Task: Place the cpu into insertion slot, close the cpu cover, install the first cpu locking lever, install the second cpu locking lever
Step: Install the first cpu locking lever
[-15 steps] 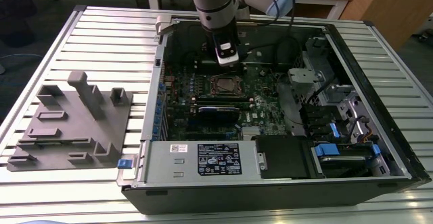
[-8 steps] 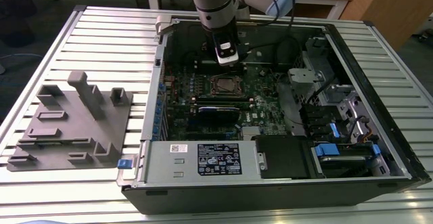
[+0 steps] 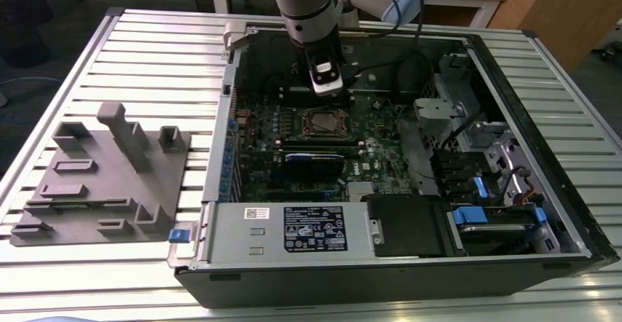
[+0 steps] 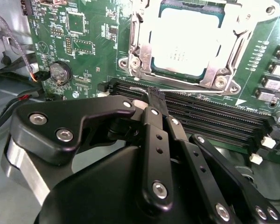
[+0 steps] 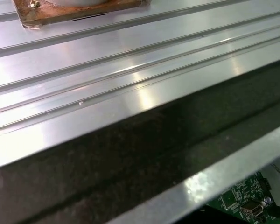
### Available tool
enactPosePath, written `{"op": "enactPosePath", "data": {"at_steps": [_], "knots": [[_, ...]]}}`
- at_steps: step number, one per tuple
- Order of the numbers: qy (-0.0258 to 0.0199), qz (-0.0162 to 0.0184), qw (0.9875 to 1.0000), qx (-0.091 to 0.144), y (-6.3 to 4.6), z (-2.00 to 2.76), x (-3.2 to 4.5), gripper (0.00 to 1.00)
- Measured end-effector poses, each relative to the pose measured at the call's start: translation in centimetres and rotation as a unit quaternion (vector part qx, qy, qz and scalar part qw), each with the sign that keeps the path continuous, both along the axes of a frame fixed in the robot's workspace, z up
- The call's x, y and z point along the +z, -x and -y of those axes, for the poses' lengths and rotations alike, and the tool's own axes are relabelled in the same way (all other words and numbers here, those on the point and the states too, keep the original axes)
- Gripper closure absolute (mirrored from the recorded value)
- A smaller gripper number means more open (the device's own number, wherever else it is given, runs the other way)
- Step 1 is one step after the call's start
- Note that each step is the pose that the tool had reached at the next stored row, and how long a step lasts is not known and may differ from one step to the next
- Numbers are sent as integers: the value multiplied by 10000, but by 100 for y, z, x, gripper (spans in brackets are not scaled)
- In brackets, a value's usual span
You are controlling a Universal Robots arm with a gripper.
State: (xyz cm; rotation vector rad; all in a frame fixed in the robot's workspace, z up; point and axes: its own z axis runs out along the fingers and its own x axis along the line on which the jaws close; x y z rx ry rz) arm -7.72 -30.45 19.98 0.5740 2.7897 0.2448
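Clearly, we had the pale silvery square cpu (image 4: 189, 44) lying flat in the shiny-rimmed square insertion slot (image 4: 141, 56) on the green circuit board (image 4: 84, 28), with the thin silvery cpu cover (image 4: 233, 58) framing it; we judged the cover lowered, though we could not tell whether it was latched. In the second wrist view our black linkage gripper (image 4: 155, 97) had its fingers (image 4: 151, 116) drawn together, and a thin bright metal wire (image 4: 144, 89) ran just at their tips beside the long black card slots (image 4: 214, 116). We took this for a locking lever pinched there, but could not confirm the grip.

In the exterior view the gripper (image 3: 325, 89) hung inside the open dark computer case (image 3: 544, 191), just above the socket, near the case's far wall. The case sat on the ribbed aluminium tabletop (image 3: 146, 52), with a grey moulded fixture tray (image 3: 97, 176) near the tabletop's edge at the exterior view's left.
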Motion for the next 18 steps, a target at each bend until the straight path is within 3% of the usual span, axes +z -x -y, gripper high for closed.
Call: {"op": "enactPosePath", "data": {"at_steps": [5,18], "knots": [[0,56,10000,0,17,0,-20,89],[0,131,9999,0,44,0,-53,89]]}}
